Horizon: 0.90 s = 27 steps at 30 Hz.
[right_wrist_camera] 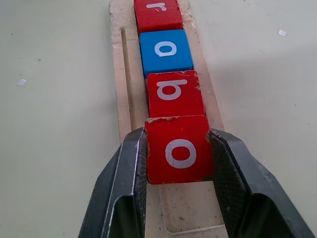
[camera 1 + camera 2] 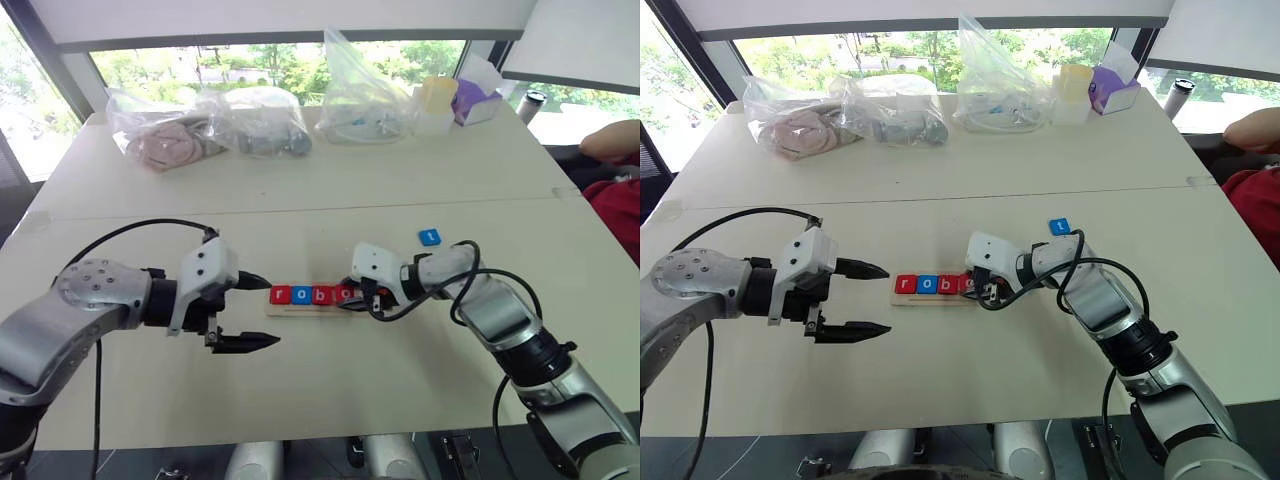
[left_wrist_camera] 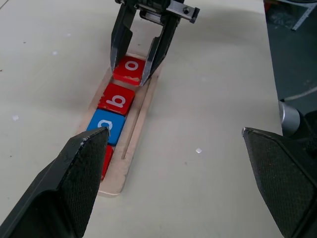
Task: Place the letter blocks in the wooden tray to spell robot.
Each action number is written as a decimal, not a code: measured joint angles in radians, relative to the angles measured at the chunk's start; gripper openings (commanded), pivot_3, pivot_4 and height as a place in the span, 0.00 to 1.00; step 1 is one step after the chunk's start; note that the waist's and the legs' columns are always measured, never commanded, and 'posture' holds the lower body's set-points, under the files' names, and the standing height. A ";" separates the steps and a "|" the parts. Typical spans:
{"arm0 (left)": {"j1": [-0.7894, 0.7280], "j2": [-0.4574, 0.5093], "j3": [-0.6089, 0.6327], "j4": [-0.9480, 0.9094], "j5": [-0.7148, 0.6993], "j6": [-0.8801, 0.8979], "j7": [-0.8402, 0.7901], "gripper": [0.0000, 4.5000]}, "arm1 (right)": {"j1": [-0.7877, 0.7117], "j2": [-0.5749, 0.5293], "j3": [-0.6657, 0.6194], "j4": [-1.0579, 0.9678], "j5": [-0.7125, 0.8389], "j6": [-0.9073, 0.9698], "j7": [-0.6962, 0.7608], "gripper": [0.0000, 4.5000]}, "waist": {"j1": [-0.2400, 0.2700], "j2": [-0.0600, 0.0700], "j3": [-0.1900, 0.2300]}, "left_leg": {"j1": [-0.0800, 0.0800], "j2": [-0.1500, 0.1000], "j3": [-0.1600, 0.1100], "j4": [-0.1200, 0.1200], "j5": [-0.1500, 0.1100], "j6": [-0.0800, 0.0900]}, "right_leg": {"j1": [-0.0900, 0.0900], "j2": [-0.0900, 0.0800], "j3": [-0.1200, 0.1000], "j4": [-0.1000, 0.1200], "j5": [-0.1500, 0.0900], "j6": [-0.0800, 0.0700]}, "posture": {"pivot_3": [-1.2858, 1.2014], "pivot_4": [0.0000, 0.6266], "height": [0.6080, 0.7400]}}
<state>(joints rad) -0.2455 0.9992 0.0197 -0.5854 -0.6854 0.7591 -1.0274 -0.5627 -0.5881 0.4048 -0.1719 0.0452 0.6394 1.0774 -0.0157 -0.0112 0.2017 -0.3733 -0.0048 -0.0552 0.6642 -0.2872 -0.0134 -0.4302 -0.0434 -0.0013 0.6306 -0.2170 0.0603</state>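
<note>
With r, o and b already seated in the wooden tray (image 1: 119, 89), the right gripper (image 1: 179, 163) clasps the second red o block (image 1: 179, 148) over the fourth slot, leaving the blue t block (image 2: 429, 237) loose on the table (image 2: 300, 190) nearby, while the left gripper (image 2: 252, 312) gapes empty.
</note>
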 measured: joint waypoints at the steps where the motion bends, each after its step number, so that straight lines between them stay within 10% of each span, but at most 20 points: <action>1: -0.001 0.000 -0.002 -0.001 0.000 0.000 0.002 1.00 | 0.000 0.000 0.002 0.000 0.000 0.000 -0.001 0.68 | 0.000 0.000 0.000 | 0.000 0.000 0.000 0.000 0.000 0.000 | 0.000 0.000 0.000 0.000 0.000 0.000 | 0.52 0.24 1.00; 4: -0.002 0.000 -0.003 -0.001 0.000 0.000 0.005 1.00 | 0.000 0.004 0.003 0.000 0.000 -0.002 -0.013 0.99 | 0.000 0.000 0.000 | 0.000 0.000 0.000 0.000 0.000 0.000 | 0.000 0.000 0.000 0.000 0.000 0.000 | 0.52 0.24 1.00; 27: -0.004 -0.010 -0.025 0.004 0.019 -0.002 0.001 1.00 | 0.098 -0.050 -0.144 -0.100 0.092 0.018 -0.115 0.99 | -0.002 0.000 0.000 | 0.000 0.000 0.000 0.000 0.000 0.000 | 0.000 0.001 0.000 0.000 -0.001 0.002 | 0.52 0.24 1.00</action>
<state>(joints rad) -0.2497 0.9896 -0.0057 -0.5816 -0.6668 0.7571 -1.0262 -0.4643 -0.6380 0.2610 -0.2723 0.1376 0.6576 0.9624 -0.0180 -0.0114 0.2015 -0.3732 -0.0044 -0.0553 0.6642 -0.2872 -0.0133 -0.4302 -0.0424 -0.0014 0.6305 -0.2183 0.0624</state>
